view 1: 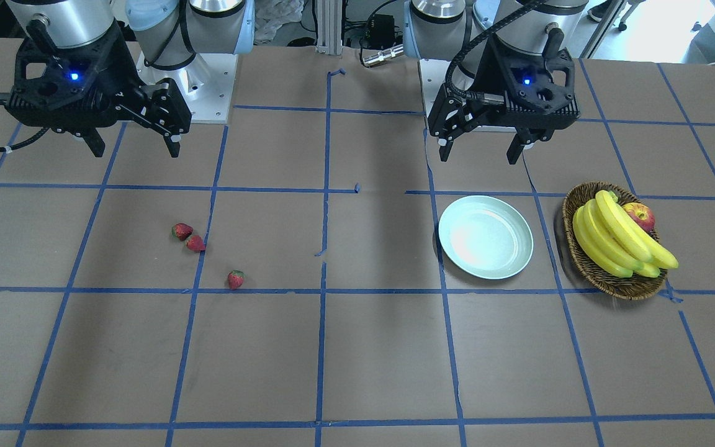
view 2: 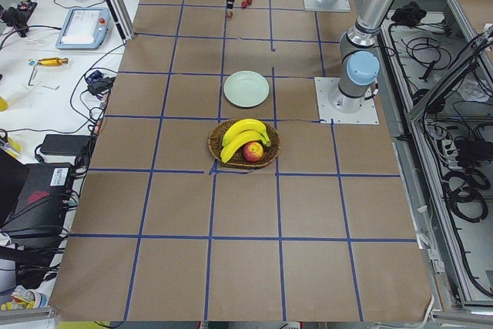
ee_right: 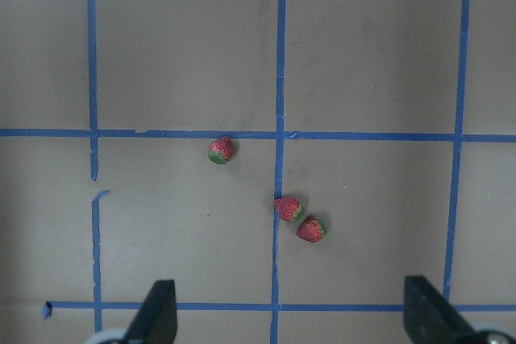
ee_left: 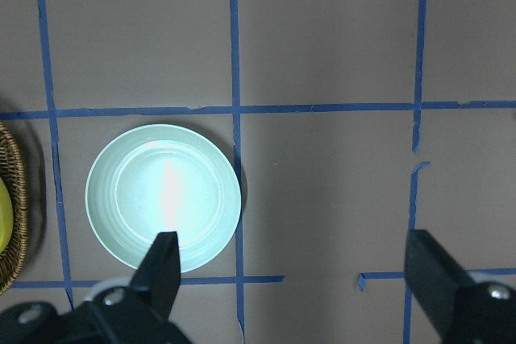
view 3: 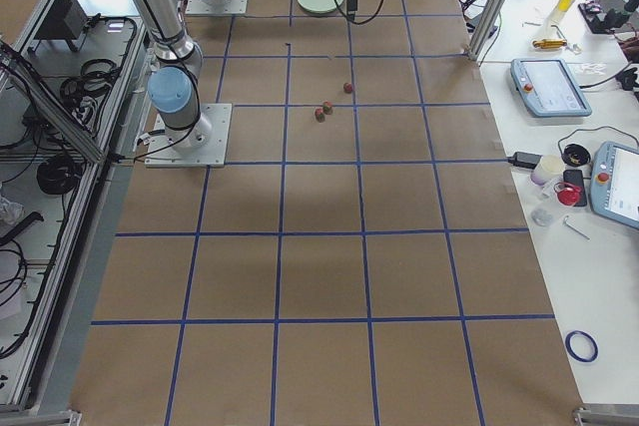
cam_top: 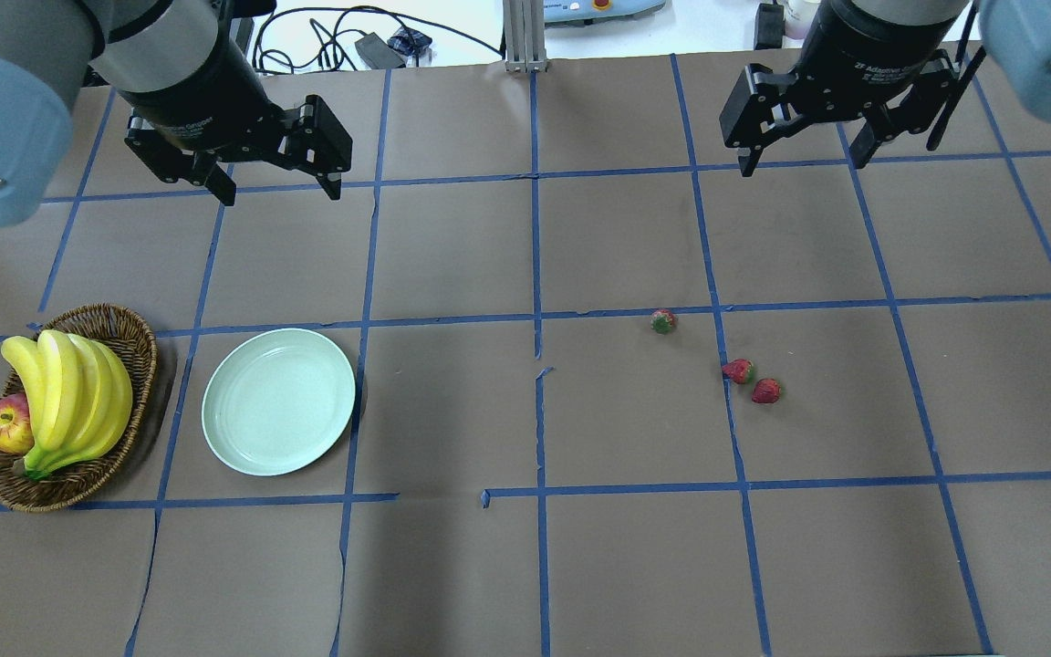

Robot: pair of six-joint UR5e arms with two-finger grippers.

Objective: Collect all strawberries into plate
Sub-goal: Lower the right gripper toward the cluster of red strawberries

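Three small red strawberries lie on the brown table on my right side: one alone (cam_top: 663, 320) and two close together (cam_top: 738, 370) (cam_top: 766, 391). The right wrist view shows them too (ee_right: 220, 150) (ee_right: 288, 208) (ee_right: 311, 229). The empty mint-green plate (cam_top: 278, 401) sits on my left side, below the left gripper in the left wrist view (ee_left: 163, 196). My left gripper (cam_top: 281, 193) is open and empty, held high beyond the plate. My right gripper (cam_top: 800, 164) is open and empty, held high beyond the strawberries.
A brown wicker basket (cam_top: 69, 484) with bananas (cam_top: 69, 392) and a red-yellow apple (cam_top: 5, 424) stands just left of the plate. Blue tape lines grid the table. The arm bases stand at the robot's edge of the table.
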